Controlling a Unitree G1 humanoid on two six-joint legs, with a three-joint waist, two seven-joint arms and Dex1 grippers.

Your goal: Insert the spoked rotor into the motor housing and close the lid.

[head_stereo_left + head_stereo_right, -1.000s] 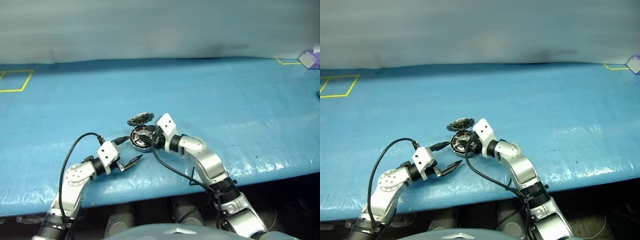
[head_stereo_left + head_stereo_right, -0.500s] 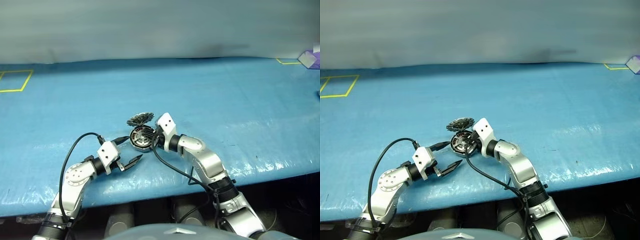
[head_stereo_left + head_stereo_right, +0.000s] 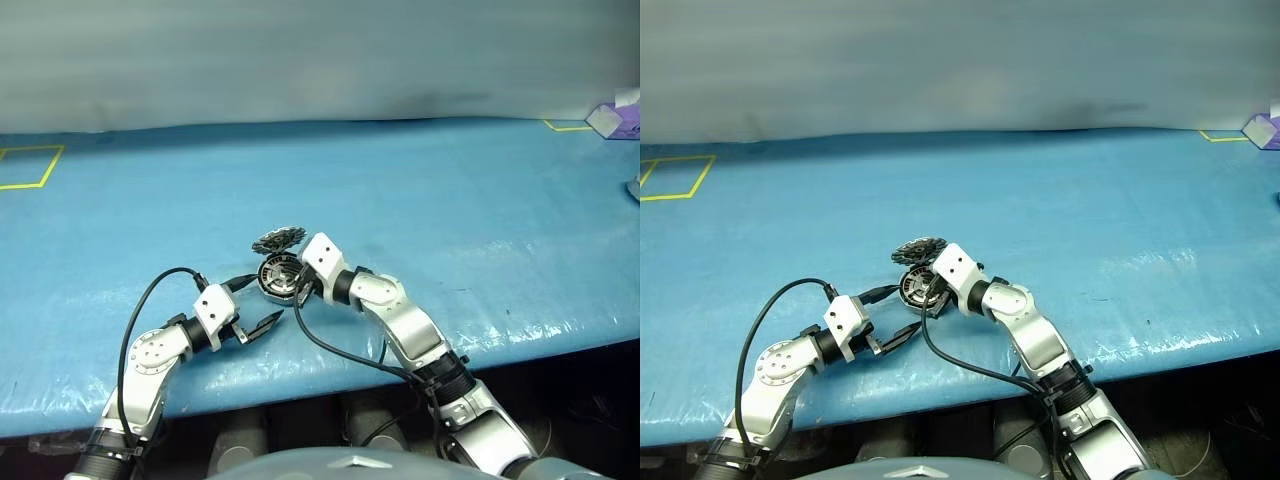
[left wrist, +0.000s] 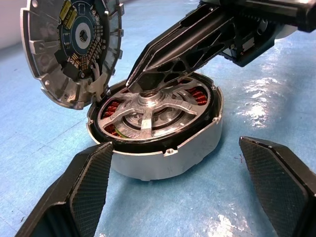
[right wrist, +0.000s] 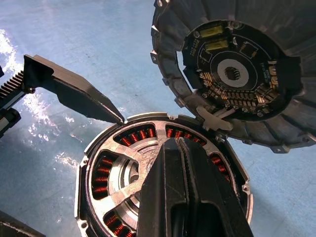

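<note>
The spoked rotor (image 4: pixel 148 109) sat inside the motor housing (image 4: pixel 163 148), its dark outer ring level within the silver case and its silvery spokes and hub facing up, with the copper-brown windings showing through the gaps between the spokes. The housing stood on the blue counter (image 3: pixel 450 200), near the counter's front edge and roughly midway along it. The lid (image 4: pixel 69 47) stood open, hinged at the housing's far rim and tilted up and back, its jagged underside with a dark round circuit board and yellow parts in plain sight.

The right gripper (image 5: pixel 180 144) reached over the housing from the right, its fingers (image 4: pixel 187 42) pressed together, their tips resting on or just above the rotor near the rim by the hinge; whether they actually touched it could not be told. The left gripper (image 3: pixel 256 303) hung at the housing's near left side, its fingers (image 4: pixel 84 185) spread wide and holding nothing, one on each side of the housing in the left wrist view and clear of its wall.

Yellow tape outlines (image 3: pixel 25 165) marked the counter toward its far left and far right corners, and a small pale purple box (image 3: pixel 612 120) lay at the far right corner.
</note>
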